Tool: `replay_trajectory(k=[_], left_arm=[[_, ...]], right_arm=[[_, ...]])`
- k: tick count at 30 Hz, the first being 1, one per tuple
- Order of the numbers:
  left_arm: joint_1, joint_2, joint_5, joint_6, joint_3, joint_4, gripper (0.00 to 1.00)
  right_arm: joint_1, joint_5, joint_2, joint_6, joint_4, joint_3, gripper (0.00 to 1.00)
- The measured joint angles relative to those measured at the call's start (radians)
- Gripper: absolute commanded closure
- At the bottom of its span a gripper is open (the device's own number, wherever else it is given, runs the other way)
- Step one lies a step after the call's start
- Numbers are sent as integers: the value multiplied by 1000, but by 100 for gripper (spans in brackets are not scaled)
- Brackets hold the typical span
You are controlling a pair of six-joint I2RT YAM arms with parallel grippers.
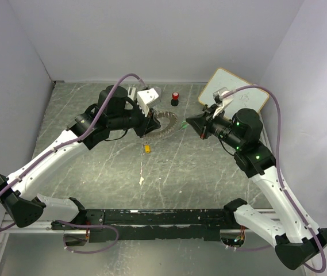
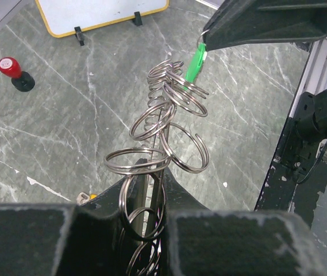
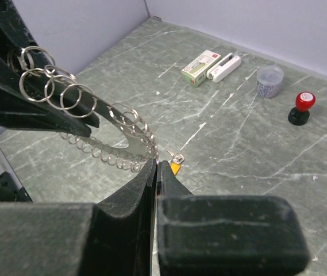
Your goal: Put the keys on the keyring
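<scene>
My left gripper (image 2: 152, 179) is shut on the keyring (image 2: 162, 123), a silvery ring fringed with small split rings, which it holds up edge-on above the table. In the top view the keyring (image 1: 164, 123) hangs between both grippers. My right gripper (image 1: 188, 122) is shut on the green key (image 2: 195, 62), whose lower end meets the keyring's far loops. In the right wrist view the shut gripper (image 3: 156, 164) hides the green key, and its tip sits at the keyring's (image 3: 123, 135) edge. The yellow-orange key (image 1: 146, 148) lies loose on the table below.
A red-capped black knob (image 1: 175, 98) stands behind the keyring, and a yellow-edged whiteboard (image 1: 235, 91) is propped at the back right. A green-white box (image 3: 200, 66), a white stapler (image 3: 223, 65) and a clear cup of clips (image 3: 269, 80) sit at the back.
</scene>
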Motion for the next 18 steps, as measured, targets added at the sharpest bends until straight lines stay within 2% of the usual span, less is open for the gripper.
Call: replay_trajectory(k=[10, 18], left_arm=[[0, -2, -9, -11, 0, 14, 93], [0, -2, -10, -27, 0, 36, 93]], right_arm=[[0, -90, -38, 11, 70, -9, 100], [0, -136, -45, 54, 191, -128, 100]])
